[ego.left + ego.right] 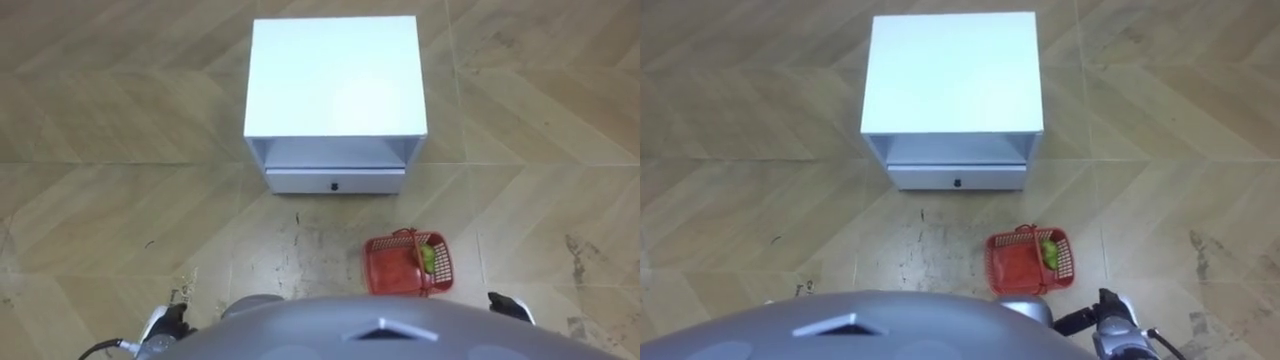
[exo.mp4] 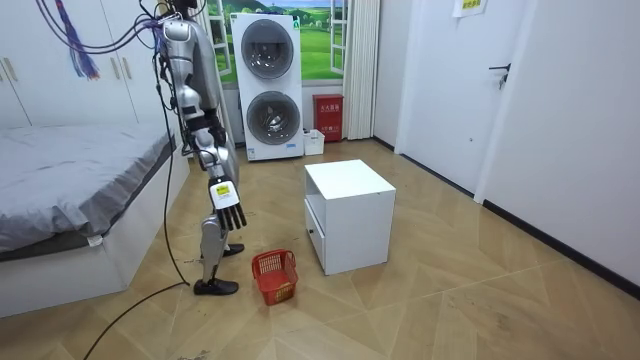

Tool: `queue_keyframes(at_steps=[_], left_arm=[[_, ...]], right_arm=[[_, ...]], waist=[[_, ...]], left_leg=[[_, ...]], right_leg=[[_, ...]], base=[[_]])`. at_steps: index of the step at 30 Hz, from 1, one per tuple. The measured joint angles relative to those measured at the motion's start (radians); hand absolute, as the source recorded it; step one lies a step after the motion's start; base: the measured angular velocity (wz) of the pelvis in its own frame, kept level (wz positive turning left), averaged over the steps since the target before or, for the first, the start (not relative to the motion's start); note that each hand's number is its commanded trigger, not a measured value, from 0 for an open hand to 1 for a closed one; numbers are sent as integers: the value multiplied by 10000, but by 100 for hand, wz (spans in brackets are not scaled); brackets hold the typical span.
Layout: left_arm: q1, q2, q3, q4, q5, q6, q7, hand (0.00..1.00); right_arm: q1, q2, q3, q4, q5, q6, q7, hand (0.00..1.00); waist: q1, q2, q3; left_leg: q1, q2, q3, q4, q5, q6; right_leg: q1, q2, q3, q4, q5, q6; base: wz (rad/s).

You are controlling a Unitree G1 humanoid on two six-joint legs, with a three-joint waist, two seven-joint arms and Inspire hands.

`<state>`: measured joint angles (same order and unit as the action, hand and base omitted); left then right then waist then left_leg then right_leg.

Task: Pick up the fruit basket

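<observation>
Basket (image 1: 408, 262), red, green fruit (image 1: 428, 257) inside, is set on floor (image 1: 100, 200) before white cabinet (image 1: 336, 80), at robot's right. Right hand (image 2: 229, 198) is hung at side, fingers straight, empty. Left hand (image 1: 168, 320): empty; whether open or closed cannot be told.

Bright, even room light falling from above, the white cabinet (image 1: 336, 75) glowing with a soft pale glare on its top, its open shelf lying in grey shade, the wooden floor (image 1: 120, 150) around the cabinet gleaming faintly, shadows beside it showing thin and soft
</observation>
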<state>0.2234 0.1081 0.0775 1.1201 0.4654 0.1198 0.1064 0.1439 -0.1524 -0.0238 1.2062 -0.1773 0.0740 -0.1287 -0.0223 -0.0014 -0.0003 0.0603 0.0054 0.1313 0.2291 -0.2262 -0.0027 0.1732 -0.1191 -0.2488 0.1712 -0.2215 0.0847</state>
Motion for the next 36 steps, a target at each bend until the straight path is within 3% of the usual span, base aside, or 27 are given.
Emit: queue_keyframes(at_steps=[6,9,12,14,16,18,19,21,23,25,27,28,29,31,33,35,36], left_arm=[[-64,14,-11,9,-16,-43,-16,0],[-143,10,-29,88,-36,-137,-58,0],[-354,49,12,204,-51,-261,-63,0],[-471,128,45,463,-204,-390,-63,0],[-553,189,283,583,-305,-514,-55,0],[-730,391,417,618,-436,-745,-27,0],[-819,540,418,586,-450,-896,11,0],[-1011,759,395,478,-778,-1034,39,0],[-1214,887,296,626,-1336,-1035,210,0],[-1530,978,231,899,-1783,-1040,366,0],[-1925,1154,17,1197,-2435,-1046,557,0],[-1988,1180,-119,1275,-2682,-1051,638,0],[-2189,1221,-362,1364,-3190,-1055,776,0],[-2250,1292,-915,1438,-3712,-1195,897,0],[-2386,1331,-1462,1779,-3985,-1293,1036,0],[-2585,1328,-2084,2173,-4155,-1299,1099,0],[-2590,1326,-2174,2173,-4182,-1308,1106,0]], right_arm=[[25,-20,-5,4,168,-58,-13,0],[23,-57,-3,-27,416,-71,-109,0],[-32,-58,-164,-342,453,-83,-112,0],[-131,-68,-242,-656,523,-87,-110,0],[-272,-66,-282,-876,522,-85,-117,0],[-434,-52,-392,-1028,597,-83,-138,0],[-432,-71,-416,-1021,888,-68,-188,0],[-967,-82,-383,-1155,1359,-88,-386,0],[-1773,-67,-347,-1282,1910,-254,-537,0],[-2674,-75,-370,-1254,2287,-430,-638,0],[-3559,-59,-360,-1321,2538,-680,-693,0],[-3735,-73,-355,-1326,2609,-747,-708,0],[-3967,-77,-346,-1351,2663,-832,-781,0],[-3933,-73,-341,-1375,2689,-848,-875,0],[-3959,-54,-350,-1417,2707,-853,-1136,0],[-4003,-46,-361,-1596,2869,-931,-1403,0],[-4000,-46,-367,-1595,2874,-985,-1432,0]], waist=[[-6,-25,7],[5,9,19],[7,-18,22],[49,-88,50],[61,-39,12],[-54,-68,97],[-30,-183,96],[326,-447,74],[495,-597,15],[582,-720,-15],[643,-798,34],[654,-765,101],[707,-725,188],[816,-726,283],[864,-763,341],[813,-750,463],[803,-770,474]], left_leg=[[-184,-7,11,121,-34,59],[-365,-26,50,375,-118,202],[-706,-135,323,919,-281,492],[-1058,-200,552,1085,-286,716],[-1676,-169,839,1469,-357,924],[-2451,-118,990,2231,-531,1232],[-2912,-172,1064,2802,-705,1405],[-4196,-181,1146,4123,-1165,1585],[-5412,-159,1170,5243,-1370,1722],[-6754,-148,1172,6575,-1659,1806],[-8496,-149,1201,8477,-2088,1883],[-8854,-138,1200,8979,-2173,1927],[-9442,-114,1202,9871,-2350,1957],[-10136,-184,1194,10900,-2522,1931],[-10825,-279,1236,11712,-2651,1691],[-11611,-386,1356,12607,-2761,1552],[-11759,-393,1442,12783,-2814,1459]], right_leg=[[-266,-70,5,351,-1,1],[-713,-228,0,1158,-17,27],[-1565,-566,113,2245,-16,27],[-2165,-766,442,2724,-4,44],[-2633,-831,610,2841,151,161],[-3368,-1040,648,4570,-154,40],[-3660,-1288,666,6544,-301,-82],[-3700,-1289,914,9400,-289,-116],[-3438,-1200,1055,10170,-248,-91],[-2941,-1189,1075,10112,-293,-20],[-2725,-1239,1119,10172,-748,115],[-2771,-1242,1170,10488,-1466,154],[-2960,-1251,1279,11328,-2496,165],[-3443,-1296,1461,12836,-3107,-145],[-4154,-1413,1719,14338,-3210,-174],[-4881,-1438,2131,15942,-3228,-185],[-5022,-1448,2242,16295,-3227,-186]], base=[[0],[0],[-15],[-29],[-27],[24],[64],[38],[6],[8],[11],[25],[23],[27],[20],[18],[25]])
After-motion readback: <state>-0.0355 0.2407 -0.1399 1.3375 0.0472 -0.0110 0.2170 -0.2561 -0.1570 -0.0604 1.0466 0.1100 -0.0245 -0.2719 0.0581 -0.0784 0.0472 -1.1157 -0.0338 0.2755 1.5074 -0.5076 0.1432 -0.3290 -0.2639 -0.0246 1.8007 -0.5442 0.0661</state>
